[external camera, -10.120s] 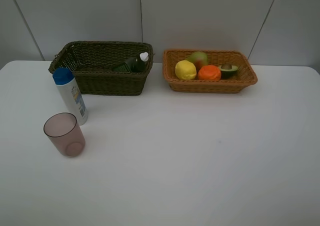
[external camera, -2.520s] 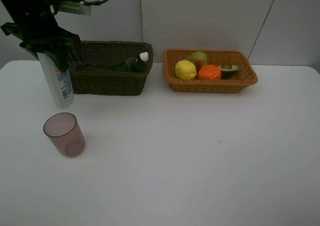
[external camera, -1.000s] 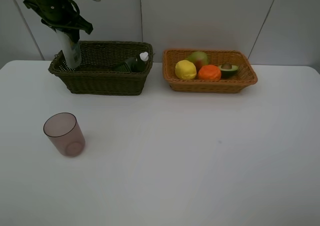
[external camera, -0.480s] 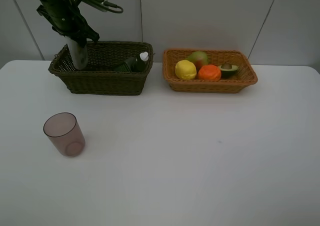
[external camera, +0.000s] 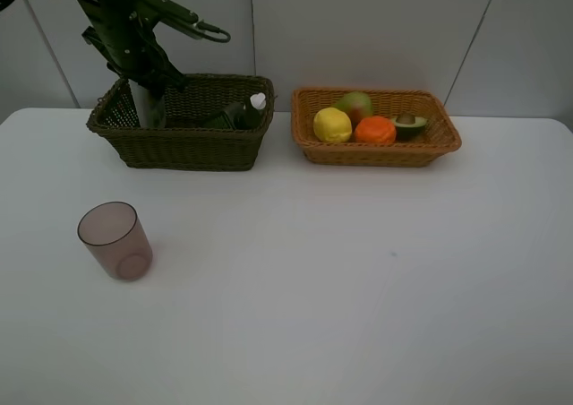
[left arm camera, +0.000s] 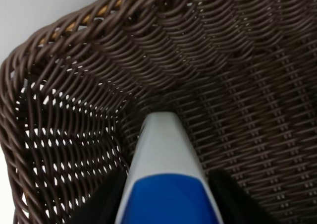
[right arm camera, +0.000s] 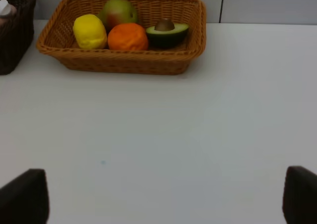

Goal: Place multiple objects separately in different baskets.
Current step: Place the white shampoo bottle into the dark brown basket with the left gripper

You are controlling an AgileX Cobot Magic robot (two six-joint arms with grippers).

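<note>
Fingers of my left gripper are pinching the white blue-capped bottle, holding it inside the dark basket's left end. My right gripper is hanging spread wide over the table.

White bench, smooth and matte, filling most of the high view and running out of sight at the near edge and both sides. Behind it, pale grey wall of flat panels, split by thin dark seams: one upright near the middle, others slanting at left and right. Soft, even light from above, with only faint shadows on the bench top. Tiny dark speck on the surface right of centre. Same white top and grey wall in the right wrist view.
</note>
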